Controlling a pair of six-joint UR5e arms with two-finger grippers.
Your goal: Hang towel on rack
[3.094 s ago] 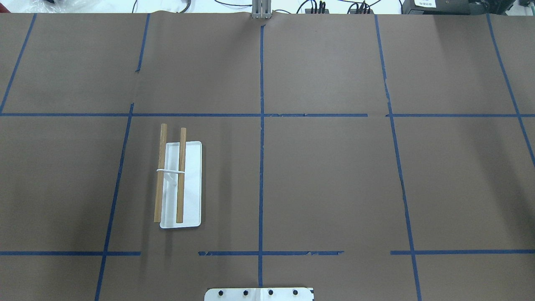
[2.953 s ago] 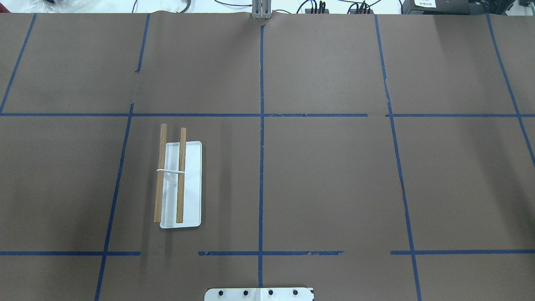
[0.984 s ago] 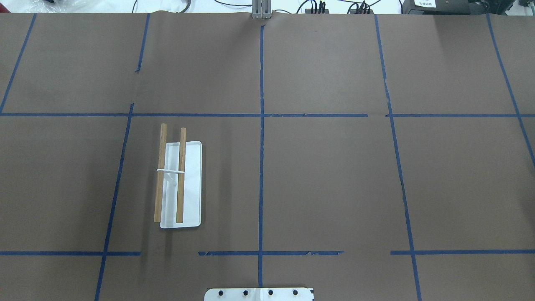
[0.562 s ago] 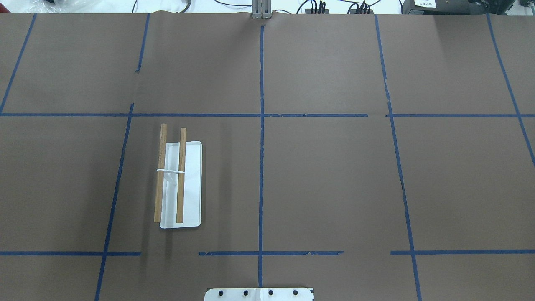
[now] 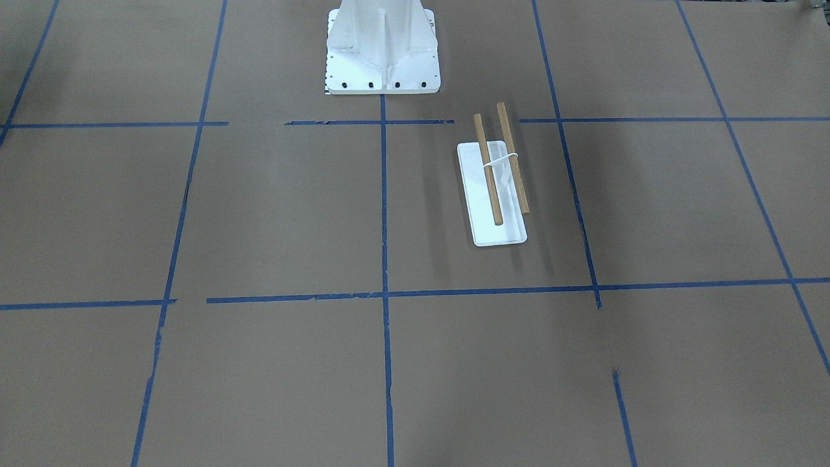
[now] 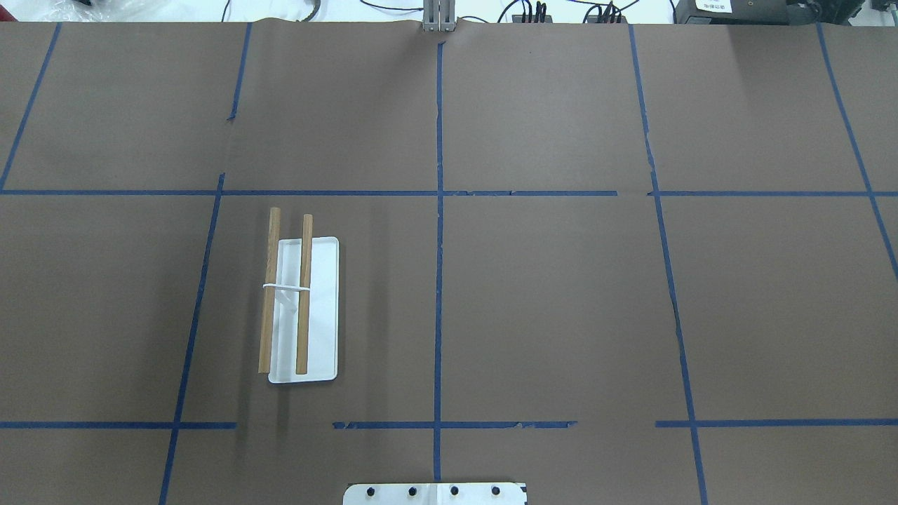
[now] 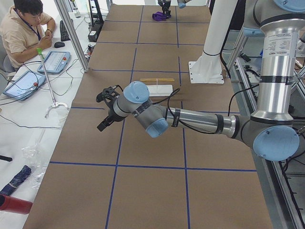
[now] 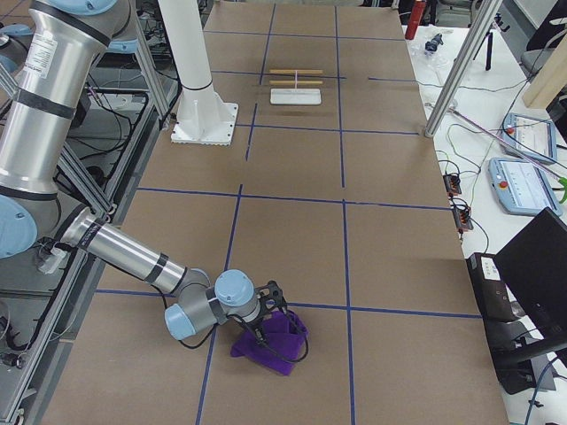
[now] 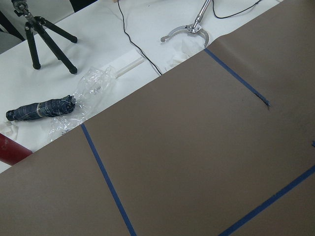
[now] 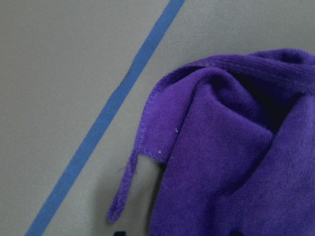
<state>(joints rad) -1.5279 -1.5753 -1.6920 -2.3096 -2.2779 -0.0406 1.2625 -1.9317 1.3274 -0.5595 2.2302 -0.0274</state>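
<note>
The purple towel (image 8: pixel 270 341) lies crumpled on the brown table at its right end; it fills about the right half of the right wrist view (image 10: pixel 221 162), its thin corner strip hanging loose. My right gripper (image 8: pixel 264 312) is down on the towel's near edge; it is at least partly open; I cannot tell whether it is closing. The rack (image 6: pixel 319 308), a white base with two wooden dowels, stands empty on the robot's left of centre; it also shows in the front view (image 5: pixel 502 230). My left gripper (image 7: pixel 106 109) hovers over the table's left end, far from the rack; it is open.
The large white bolted pedestal (image 5: pixel 382 45) stands at the robot's edge of the table. A metal post (image 8: pixel 456 75) stands at the far table edge. An operator (image 7: pixel 21 28) sits beyond it. A wrapped umbrella (image 9: pixel 39 109) lies off the table's left end.
</note>
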